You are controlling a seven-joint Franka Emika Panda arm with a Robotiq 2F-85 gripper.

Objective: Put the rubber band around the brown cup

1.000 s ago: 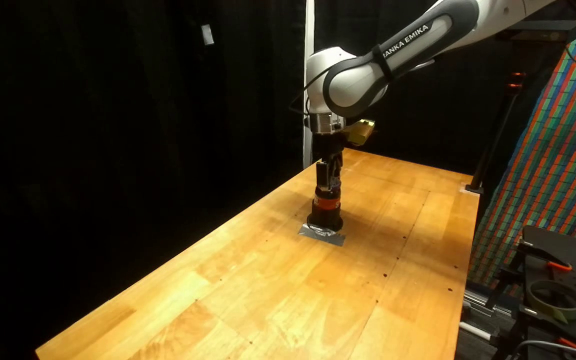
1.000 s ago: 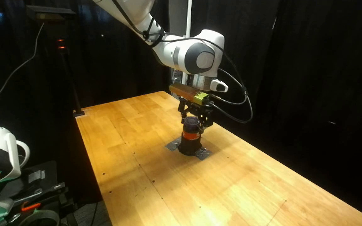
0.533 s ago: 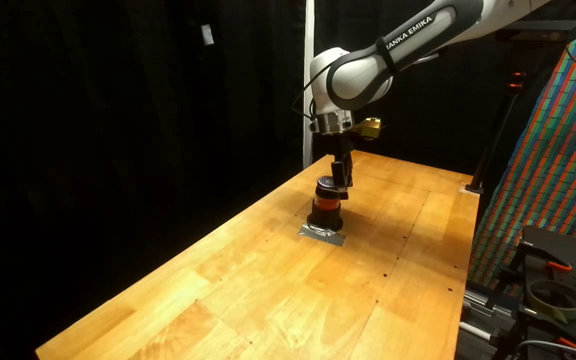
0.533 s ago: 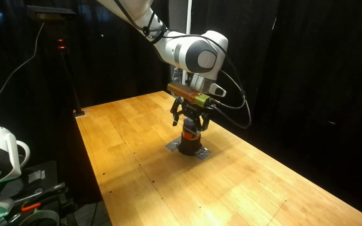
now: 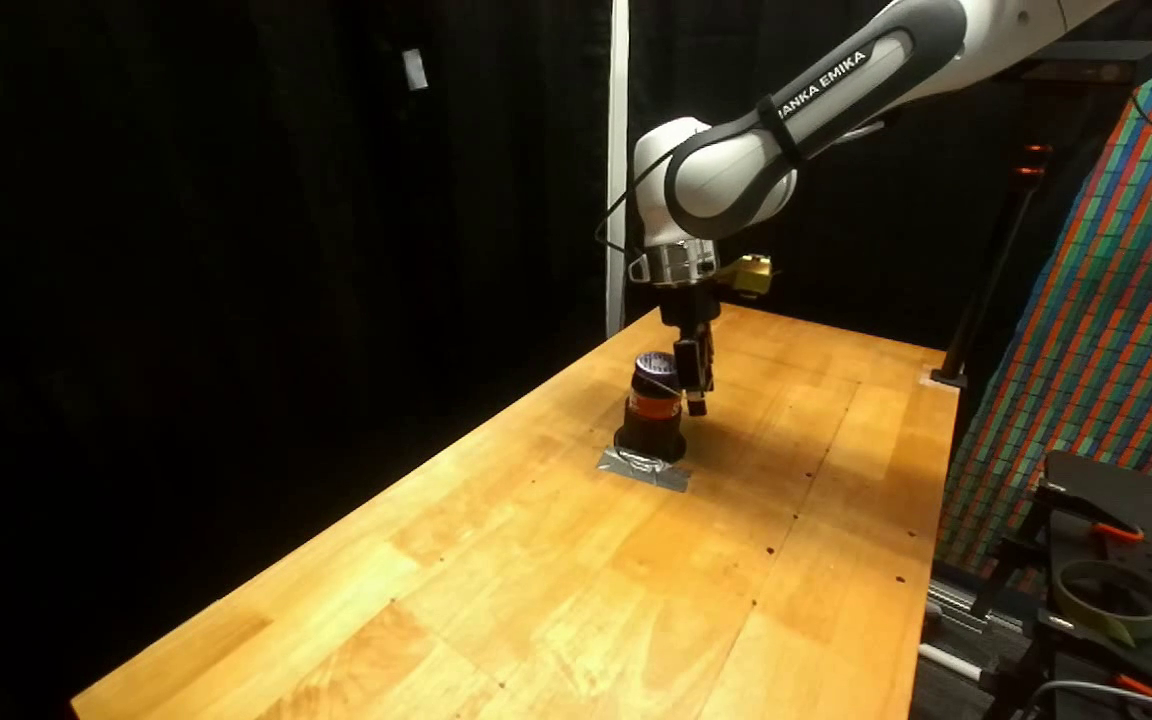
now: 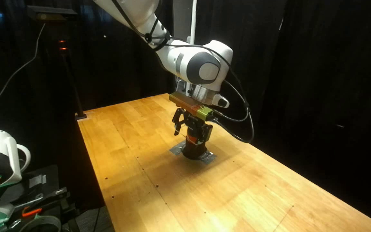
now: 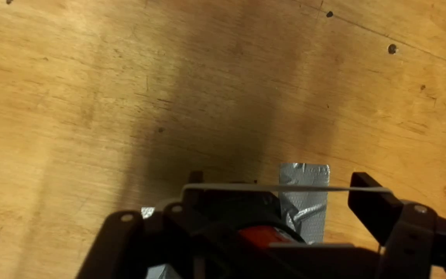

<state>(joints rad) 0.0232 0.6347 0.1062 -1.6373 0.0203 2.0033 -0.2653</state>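
- The fingers stand well apart, with the band drawn in a straight line between them in the wrist view.
- The band is thin and pale. In an exterior view it slants down from one finger across the front of the cup; whether it runs all the way round cannot be told.
- The gripper points down from the arm and hides the upper part of the cup in that same view. From another angle it is just beside the cup, and there too a thin pale line crosses the cup near the top.
- The cup is upright on the table, dark, with an orange stripe and a patterned top. In the wrist view it shows in the gap between the fingers, nearer one of them; contact with that finger cannot be told.
- Grey tape lies on the table at the foot of the cup, on two sides of it.
- A gold box sits above the fingers.
- Black curtain hangs behind, and a chequered cloth stands beyond the far corner.
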